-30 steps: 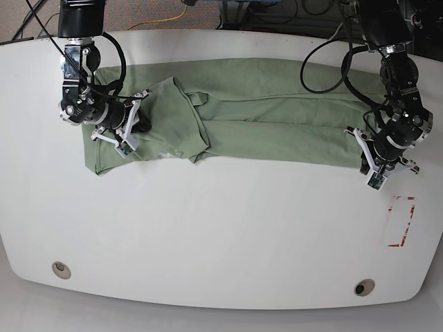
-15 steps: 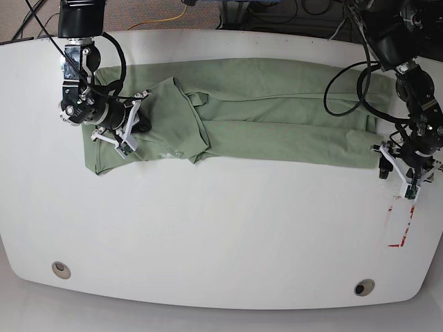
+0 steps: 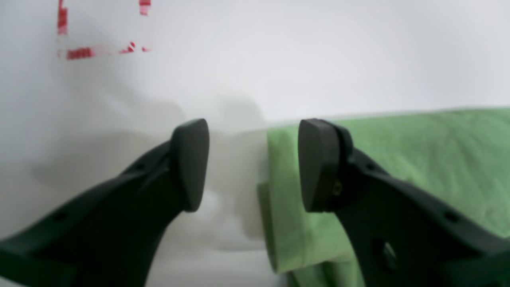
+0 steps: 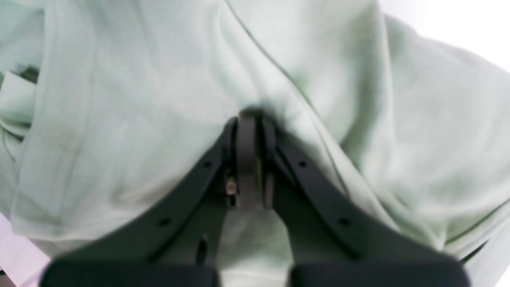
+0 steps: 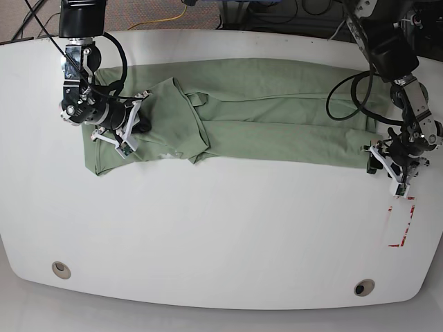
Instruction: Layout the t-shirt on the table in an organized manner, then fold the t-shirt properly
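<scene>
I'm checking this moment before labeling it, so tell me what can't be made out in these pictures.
- Right wrist view: the right gripper tips are buried in the t-shirt; how much cloth they pinch is hidden.
- Left wrist view: blurred; whether the left gripper touches the shirt's edge is unclear.
- Base view: the table is cut off at both sides; any tag on the shirt is too small to see.

Pale green t-shirt (image 5: pixel 263 111), folded into a long band, spread across far half of white table (image 5: pixel 221 228), left end bunched
</scene>
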`<state>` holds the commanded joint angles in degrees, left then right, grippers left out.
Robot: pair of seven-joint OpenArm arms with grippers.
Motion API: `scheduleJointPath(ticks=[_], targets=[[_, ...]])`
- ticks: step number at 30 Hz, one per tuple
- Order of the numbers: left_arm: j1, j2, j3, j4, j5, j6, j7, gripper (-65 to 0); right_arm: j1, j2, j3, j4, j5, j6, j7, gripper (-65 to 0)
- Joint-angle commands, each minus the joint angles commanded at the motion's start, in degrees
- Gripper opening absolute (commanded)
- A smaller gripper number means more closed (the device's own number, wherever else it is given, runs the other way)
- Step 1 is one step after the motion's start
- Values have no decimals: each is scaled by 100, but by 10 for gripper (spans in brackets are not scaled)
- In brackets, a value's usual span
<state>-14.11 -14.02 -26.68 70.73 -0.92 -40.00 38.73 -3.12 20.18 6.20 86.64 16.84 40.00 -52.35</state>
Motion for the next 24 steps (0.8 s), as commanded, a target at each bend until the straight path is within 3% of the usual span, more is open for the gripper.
scheduleJointPath(ticks=[8,16,24], targets=[[9,0,44,-334,0,0,-149,-336,0,0,9,9,0,0,0,-623],[0,0,44,-677,-9,0,-158,-403,-9,0,18,9,0,0,0,-623],[35,0,44,-624,-9,0,-149,-586,-9,0,18,18,0,0,0,-623]])
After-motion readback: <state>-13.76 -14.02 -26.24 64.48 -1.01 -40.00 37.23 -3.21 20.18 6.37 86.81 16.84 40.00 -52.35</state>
